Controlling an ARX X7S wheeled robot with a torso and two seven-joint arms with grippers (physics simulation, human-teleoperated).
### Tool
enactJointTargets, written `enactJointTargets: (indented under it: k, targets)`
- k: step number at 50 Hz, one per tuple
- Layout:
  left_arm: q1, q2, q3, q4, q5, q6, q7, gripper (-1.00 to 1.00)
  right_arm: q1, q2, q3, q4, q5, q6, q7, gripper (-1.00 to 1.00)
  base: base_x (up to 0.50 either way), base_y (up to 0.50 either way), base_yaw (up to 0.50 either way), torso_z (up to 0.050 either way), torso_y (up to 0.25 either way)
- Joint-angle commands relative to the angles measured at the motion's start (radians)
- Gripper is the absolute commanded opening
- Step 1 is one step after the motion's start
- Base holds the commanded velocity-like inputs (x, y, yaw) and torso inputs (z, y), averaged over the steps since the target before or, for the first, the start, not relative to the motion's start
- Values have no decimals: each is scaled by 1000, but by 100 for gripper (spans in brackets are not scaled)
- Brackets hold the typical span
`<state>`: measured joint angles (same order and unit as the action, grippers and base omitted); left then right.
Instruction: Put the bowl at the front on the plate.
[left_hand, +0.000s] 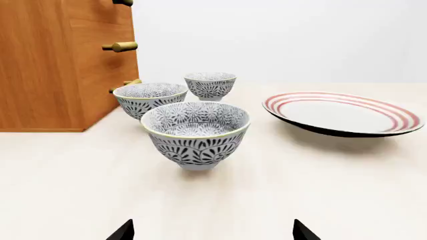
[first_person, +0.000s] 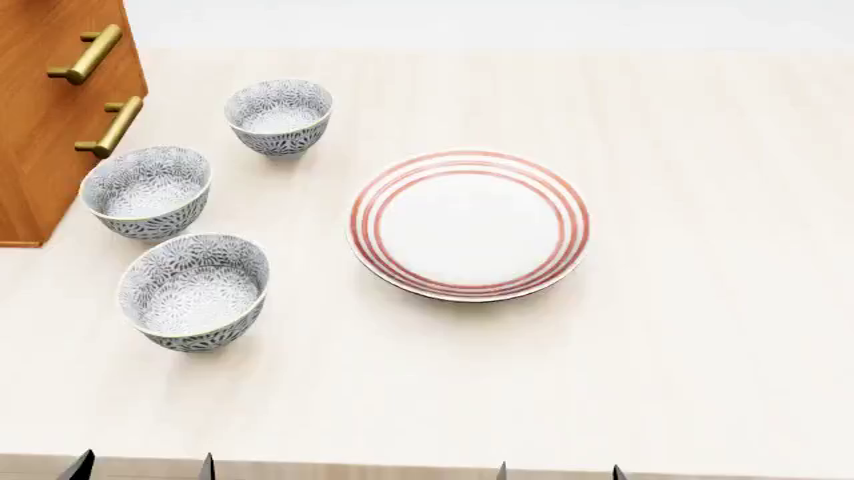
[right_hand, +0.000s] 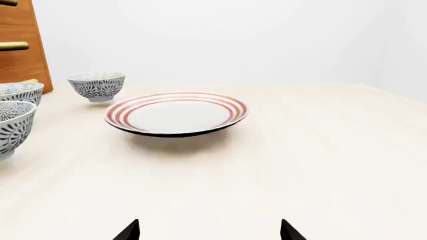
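The bowl at the front stands upright on the pale table, nearest the robot in a row of three identical patterned bowls, with the middle bowl just behind it and the far bowl beyond that, all beside a wooden cabinet with brass handles. The plate, white with red rings, lies flat to the right of the row, near the front bowl but not touching it, and nothing rests on it. Both arms sit low at the near edge of the table: the left claw shows only its two dark fingertips spread wide, released and empty, with the front bowl straight ahead of it and well apart; the right claw is likewise spread and empty, facing the plate. I judge the task to be at its very start, the reach not yet made. The next move calls for the left claw to advance to the front bowl, straddle its rim or body without nudging the middle bowl close behind, close firmly, lift clear, carry it rightward and set it down near the plate's centre. The bowl's narrow foot suggests it could tip if bumped.
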<state>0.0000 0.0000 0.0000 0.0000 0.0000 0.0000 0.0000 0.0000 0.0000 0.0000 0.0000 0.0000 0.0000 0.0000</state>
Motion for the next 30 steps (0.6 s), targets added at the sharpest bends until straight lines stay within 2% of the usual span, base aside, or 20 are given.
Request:
enactJointTargets:
  k: [1, 17, 25, 26, 30]
  targets:
    - [-1, -31, 36, 2, -31, -2, -36, 100, 1, 16, -20, 1, 16, 0, 20, 100, 0, 0, 0, 0, 0]
    - [-6, -63, 69, 7, -68, -21, -72, 100, 1, 55, -66, -30, 62, 46, 73, 100, 0, 0, 0, 0, 0]
    - [-31, -83, 89, 89, -67, -113, -89, 100, 18, 75, -79, -121, 89, 160, 80, 100, 0, 0, 0, 0, 0]
    - [-42, -87, 87, 157, -75, -190, -94, 100, 24, 84, -88, -145, 79, 221, 85, 100, 0, 0, 0, 0, 0]
    - [-64, -98, 95, 228, -76, -275, -106, 100, 42, 92, -87, -195, 95, 280, 89, 100, 0, 0, 0, 0, 0]
